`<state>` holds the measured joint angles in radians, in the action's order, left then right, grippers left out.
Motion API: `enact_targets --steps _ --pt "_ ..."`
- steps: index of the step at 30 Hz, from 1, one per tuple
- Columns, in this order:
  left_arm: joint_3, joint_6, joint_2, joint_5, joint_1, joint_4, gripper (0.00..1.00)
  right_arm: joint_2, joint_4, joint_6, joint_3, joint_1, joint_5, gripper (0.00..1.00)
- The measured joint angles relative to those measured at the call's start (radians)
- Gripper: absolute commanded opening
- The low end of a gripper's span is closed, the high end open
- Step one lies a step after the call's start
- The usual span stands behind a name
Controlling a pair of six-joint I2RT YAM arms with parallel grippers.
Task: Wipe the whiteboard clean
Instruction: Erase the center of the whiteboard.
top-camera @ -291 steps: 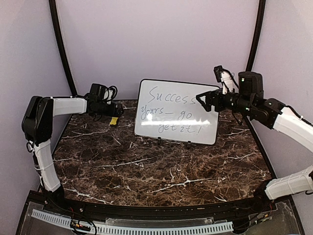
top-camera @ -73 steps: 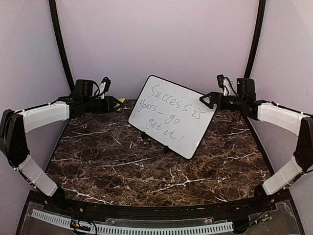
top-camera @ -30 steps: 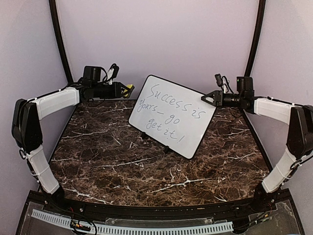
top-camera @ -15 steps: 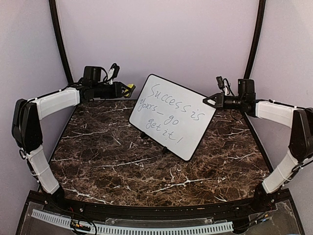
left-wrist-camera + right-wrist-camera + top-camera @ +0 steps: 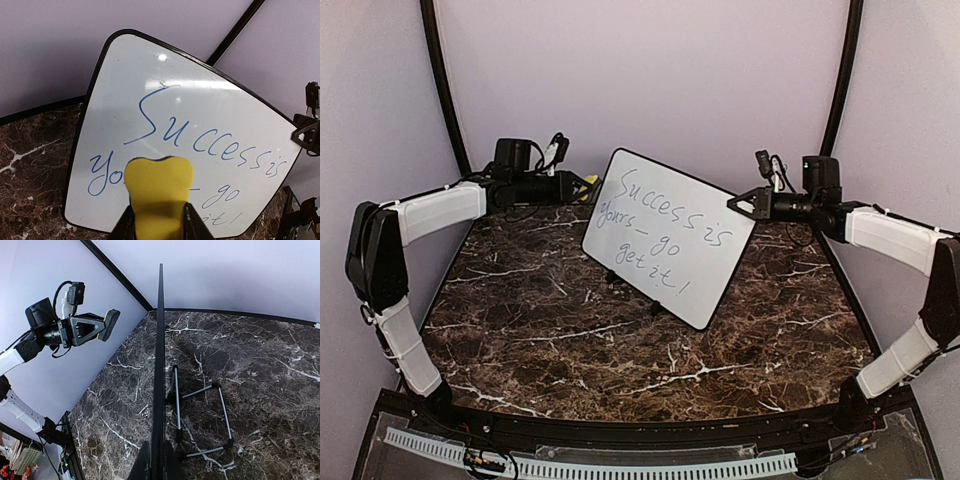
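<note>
Eraser (image 5: 159,187) pinched in left gripper (image 5: 582,185), poised just beside the whiteboard (image 5: 665,238); right gripper (image 5: 742,204) clamps its edge. Writing untouched: next, press on and sweep across.

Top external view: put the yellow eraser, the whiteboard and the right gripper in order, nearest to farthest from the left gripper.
1. Eraser: held in the left gripper at the back left.
2. Whiteboard: just to the right, mid-table, its upper left corner closest.
3. Right gripper: clamped on the board's far right edge.
</note>
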<state>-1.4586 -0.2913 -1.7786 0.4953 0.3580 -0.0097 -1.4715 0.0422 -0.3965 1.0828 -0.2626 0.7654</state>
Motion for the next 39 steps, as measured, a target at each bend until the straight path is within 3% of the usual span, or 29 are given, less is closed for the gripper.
enact_targets --steps 9,19,39 --pt "0.026 0.047 -0.032 0.017 0.007 0.074 0.29 0.036 -0.04 0.009 -0.016 -0.042 -0.035 0.0" --pt "-0.235 0.195 -0.172 -0.1 0.068 -0.008 0.29 0.042 -0.059 0.009 -0.016 -0.045 -0.067 0.0" --pt "-0.322 0.338 -0.249 -0.201 0.128 -0.11 0.29 0.055 -0.089 0.022 -0.015 -0.084 -0.081 0.0"
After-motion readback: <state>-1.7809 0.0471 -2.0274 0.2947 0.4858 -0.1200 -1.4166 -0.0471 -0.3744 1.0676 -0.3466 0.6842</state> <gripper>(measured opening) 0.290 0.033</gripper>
